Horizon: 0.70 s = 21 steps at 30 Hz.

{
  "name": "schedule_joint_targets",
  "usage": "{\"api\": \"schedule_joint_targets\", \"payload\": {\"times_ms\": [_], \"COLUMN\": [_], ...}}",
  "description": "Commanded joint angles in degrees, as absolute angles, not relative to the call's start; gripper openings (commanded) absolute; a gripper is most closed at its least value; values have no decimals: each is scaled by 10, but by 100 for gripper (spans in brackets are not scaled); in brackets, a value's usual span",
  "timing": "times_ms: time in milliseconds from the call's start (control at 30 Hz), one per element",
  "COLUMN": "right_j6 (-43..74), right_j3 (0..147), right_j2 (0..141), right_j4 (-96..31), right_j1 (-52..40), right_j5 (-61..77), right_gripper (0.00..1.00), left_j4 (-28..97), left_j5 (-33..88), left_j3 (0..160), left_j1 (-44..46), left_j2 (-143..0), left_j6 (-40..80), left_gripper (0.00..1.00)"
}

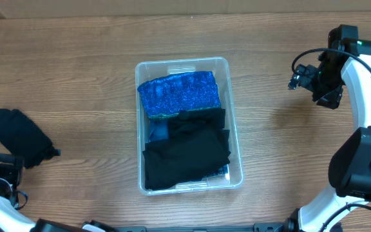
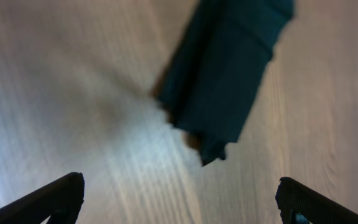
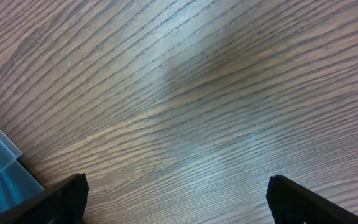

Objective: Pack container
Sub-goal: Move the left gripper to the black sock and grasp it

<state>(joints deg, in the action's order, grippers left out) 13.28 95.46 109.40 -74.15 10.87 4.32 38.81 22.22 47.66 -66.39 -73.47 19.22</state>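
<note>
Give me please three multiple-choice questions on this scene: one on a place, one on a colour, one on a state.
1. Where does the loose dark garment lie?
A) inside the container
B) on the table, left of the container
C) right of the container

2. What colour is the garment at the container's far end?
A) red
B) sparkling blue
C) white

3. How are the left fingers?
A) open, empty
B) shut on the garment
C) shut on the rim

1 B: it lies on bare wood by the left arm.
2 B: blue glitter shows.
3 A: the left wrist view shows them wide apart, short of the garment.
</note>
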Motion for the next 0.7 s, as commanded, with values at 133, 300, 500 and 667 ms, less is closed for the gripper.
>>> {"api": "schedule_joint_targets", "payload": {"times_ms": [133,300,500,667], "right_j6": [136,135,135,135], "right_j3": [968,968,968,968], "right_j2": [1076,1076,1076,1076], "right_j4": [-739,-740,-740,-741], "right_j1": [109,109,109,109], "right_j5": [46,46,46,45], "right_gripper": [96,96,97,97], "left_j4": [332,301,255,230], "left_j5": [291,280,265,261], "left_j3": [465,465,465,465], "left_j1": [-664,-664,-664,-664], "left_j2": [-827,-888,-916,-954], "left_j6": [120,122,123,123], "left_gripper": [100,100,100,100]}}
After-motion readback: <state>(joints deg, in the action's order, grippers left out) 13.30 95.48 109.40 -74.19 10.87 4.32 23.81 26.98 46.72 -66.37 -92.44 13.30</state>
